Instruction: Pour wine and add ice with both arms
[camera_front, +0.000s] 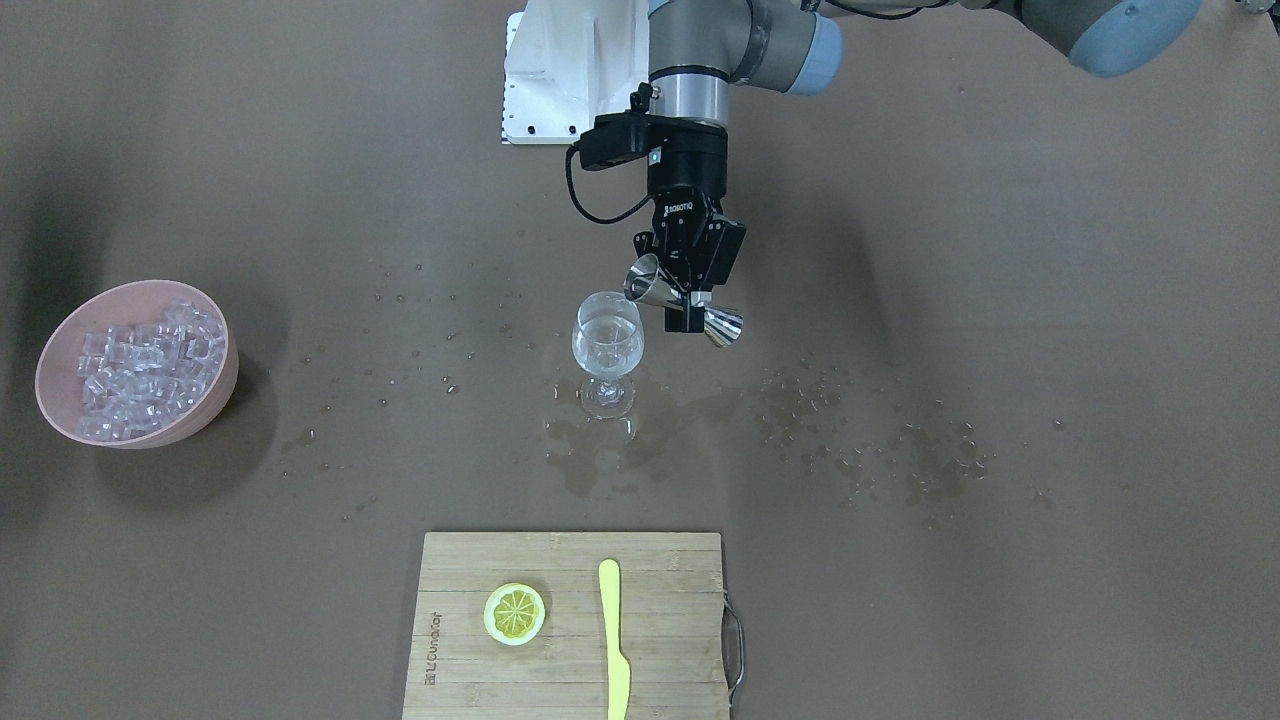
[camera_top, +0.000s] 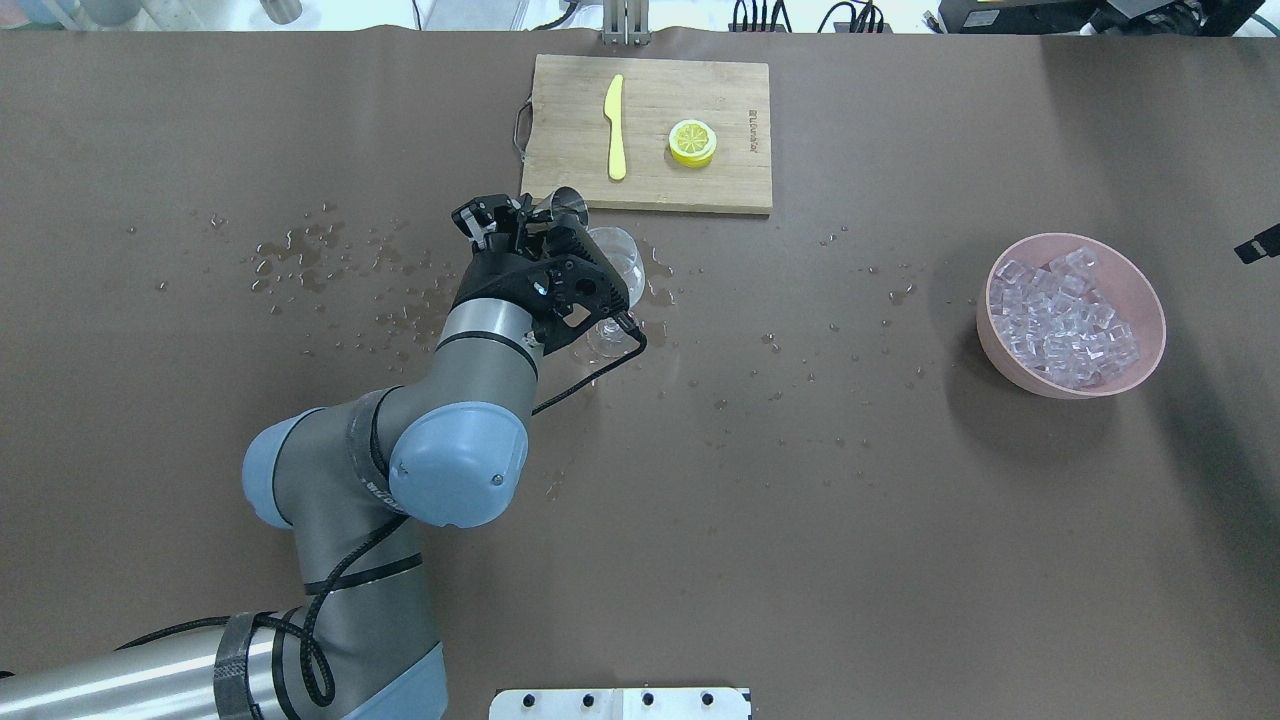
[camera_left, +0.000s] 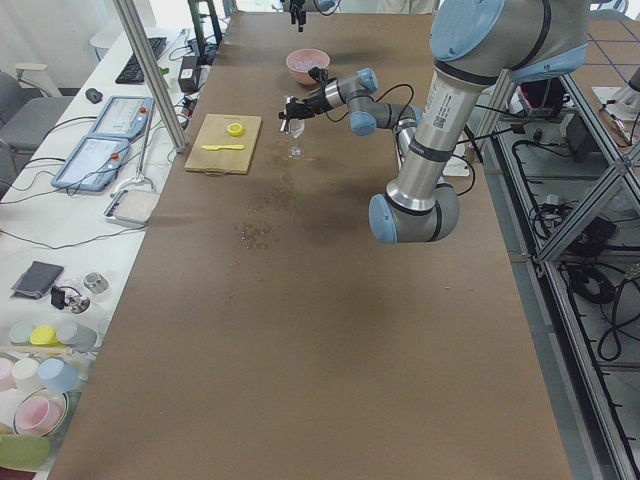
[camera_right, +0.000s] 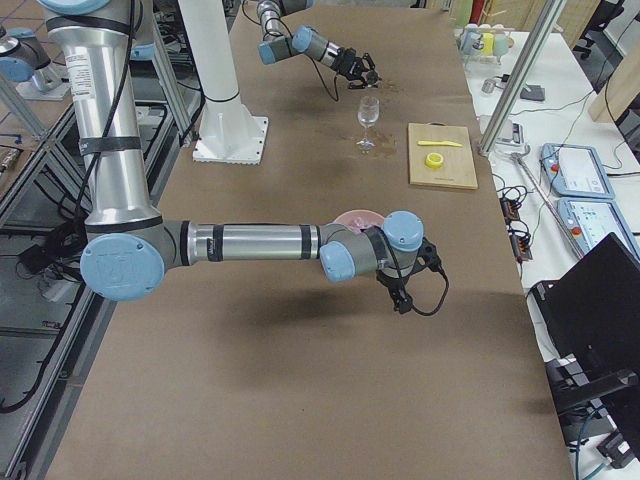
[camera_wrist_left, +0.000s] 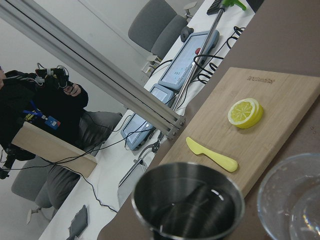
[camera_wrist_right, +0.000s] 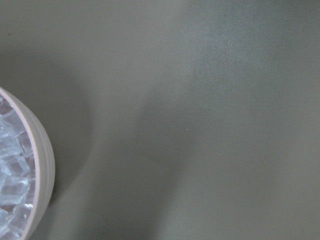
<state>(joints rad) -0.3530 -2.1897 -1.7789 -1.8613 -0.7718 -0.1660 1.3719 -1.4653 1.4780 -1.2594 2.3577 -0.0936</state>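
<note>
Where the left arm (camera_top: 485, 345) reaches over the middle of the worktop (camera_front: 1000, 200), the left hand (camera_front: 690, 298) is clamped on the waist of a steel jigger (camera_front: 722, 327); the jigger is tilted, one cup's mouth just above the rim of an upright stemmed glass (camera_front: 607, 345); the wine (camera_front: 607, 355), clear and scant, seems to lie in the glass's bowl; droplets (camera_front: 900, 450) and wet patches dot the worktop around the stem. The ice (camera_front: 150, 365) is piled in a pink bowl (camera_front: 215, 395), well apart from the glass; the right arm (camera_right: 250, 242) ends beside that bowl; whether the right hand (camera_right: 400, 295) is open or closed cannot be told. A wooden board (camera_front: 560, 570) carries a lemon slice (camera_front: 515, 612) and a yellow knife (camera_front: 612, 640).
</note>
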